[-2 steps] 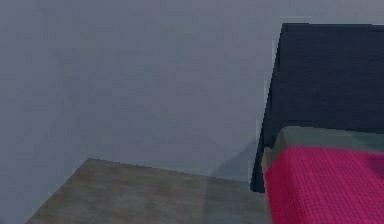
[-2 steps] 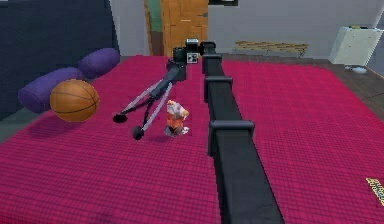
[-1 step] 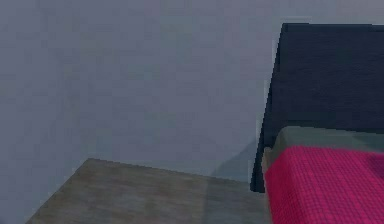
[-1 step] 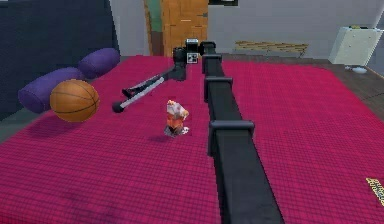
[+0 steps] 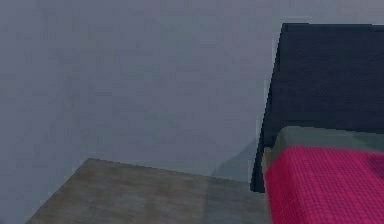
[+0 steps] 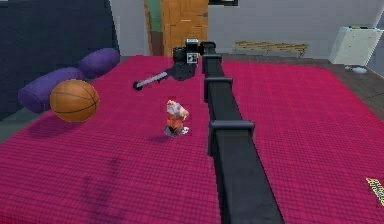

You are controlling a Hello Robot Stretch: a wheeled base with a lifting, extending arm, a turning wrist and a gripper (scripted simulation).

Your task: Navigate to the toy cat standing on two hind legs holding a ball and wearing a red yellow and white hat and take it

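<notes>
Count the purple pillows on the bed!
2. One purple pillow lies at the arm side view's left beside the orange ball; the second pillow sits farther up, by the headboard. More may hide past the edge.

Standing here, I can read no word, number or sign anywhere (the white squares [image 6: 209, 45] at the arm's [image 6: 235, 140] far end carry only black marks, no letters).

The long dark arm [image 6: 232, 130] reaches far out, with the gripper [image 6: 150, 80] (thin fingers sticking out sideways) at its end
</notes>
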